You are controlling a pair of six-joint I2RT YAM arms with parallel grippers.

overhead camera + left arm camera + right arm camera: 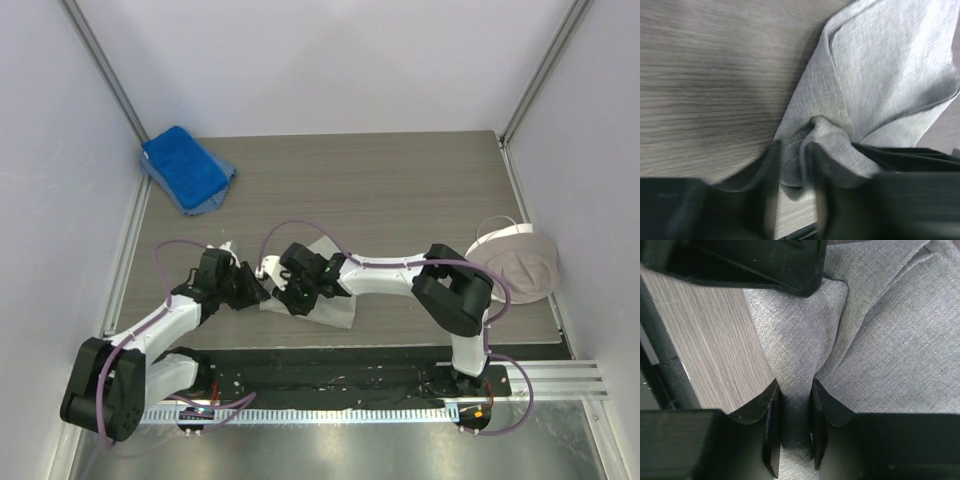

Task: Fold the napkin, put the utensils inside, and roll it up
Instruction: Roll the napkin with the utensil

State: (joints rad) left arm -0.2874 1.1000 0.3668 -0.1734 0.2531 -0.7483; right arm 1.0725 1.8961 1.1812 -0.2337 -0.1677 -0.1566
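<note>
Right gripper (pixel 796 410): black fingers (pixel 771 420) closed on a ridge of the light grey, thin woven-fabric napkin (pixel 900 350), with cloth filling the gap between the pads. Left gripper (pixel 792 167): partly open and opening at the napkin's edge, with no cloth pinched between its fingers (pixel 771 175). Only the right pincer is gripping cloth, the left is partly open.

The top view shows the left gripper (pixel 255 285) and right gripper (pixel 285 290) just beside each other, almost touching. Both are on the left edge of the napkin (pixel 335 308), which spreads to the right of the right gripper and partly under its arm. In the right wrist view the cloth shows layered edges, so it looks at least partly folded.

The slim dark purple plastic spoon-like utensil is not visible in any view. It may be hidden under an arm or the cloth, cannot tell.

Step, as a judgement: the fold is in hand, nothing loaded inside yet, the roll not started. The next move calls for both pincers to lift together and carry the pinched edge across the napkin, level and at matched pace so the fabric doesn't twist or slip out of one grip.

In the way: the two grippers crowd each other, so there is a collision risk if either swings. The right forearm lies over the cloth, and purple cables loop near both wrists.

Further out on the grey wood-grain table (pixel 400 190): a beige-grey rumpled cloth with a white edge (pixel 522 265) well right of the right gripper, beside that arm's elbow. A bright blue folded towel (pixel 185 168) lies far beyond the left gripper, in the back-left corner. Both are well apart from the work.
</note>
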